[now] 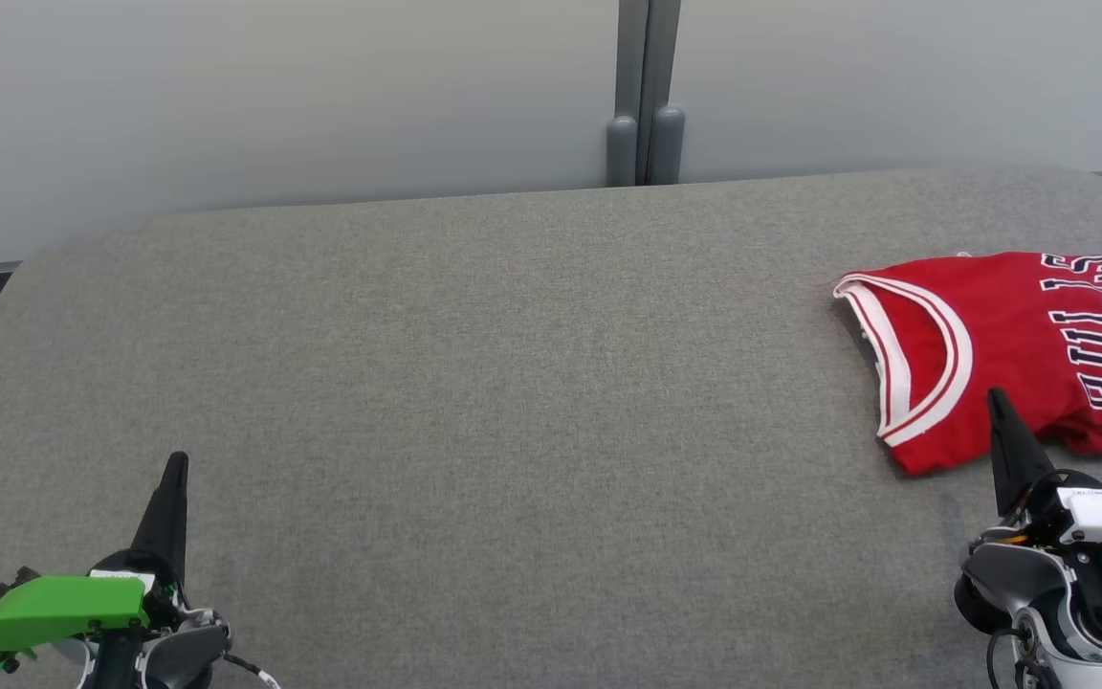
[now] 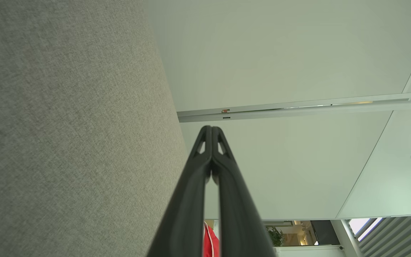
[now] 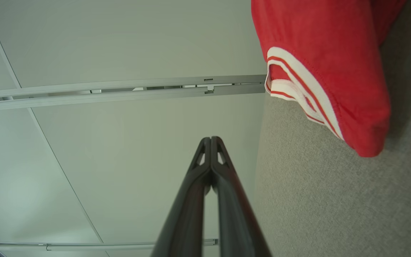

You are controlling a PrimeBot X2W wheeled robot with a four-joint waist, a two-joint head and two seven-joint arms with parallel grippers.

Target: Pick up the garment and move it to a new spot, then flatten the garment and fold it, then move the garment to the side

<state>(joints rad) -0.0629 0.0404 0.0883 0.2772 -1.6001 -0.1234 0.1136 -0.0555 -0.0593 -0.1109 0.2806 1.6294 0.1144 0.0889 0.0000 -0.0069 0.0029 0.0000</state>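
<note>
The garment point(image 1: 1010, 354) is a red jersey with white trim and dark lettering, lying folded at the right edge of the grey table point(image 1: 474, 383). My right gripper point(image 1: 997, 396) is shut and empty, its tip just in front of the jersey's near edge. In the right wrist view the gripper point(image 3: 211, 138) points past the jersey point(image 3: 326, 64), which lies to its upper right. My left gripper point(image 1: 178, 461) is shut and empty at the lower left, far from the jersey. The left wrist view shows its closed tips point(image 2: 211, 127) beside the table surface point(image 2: 66, 125).
A pale wall point(image 1: 274, 96) with a grey post point(image 1: 645, 96) runs behind the table. The table's rounded far corners fall away at left and right. Wide bare grey surface lies between the two grippers.
</note>
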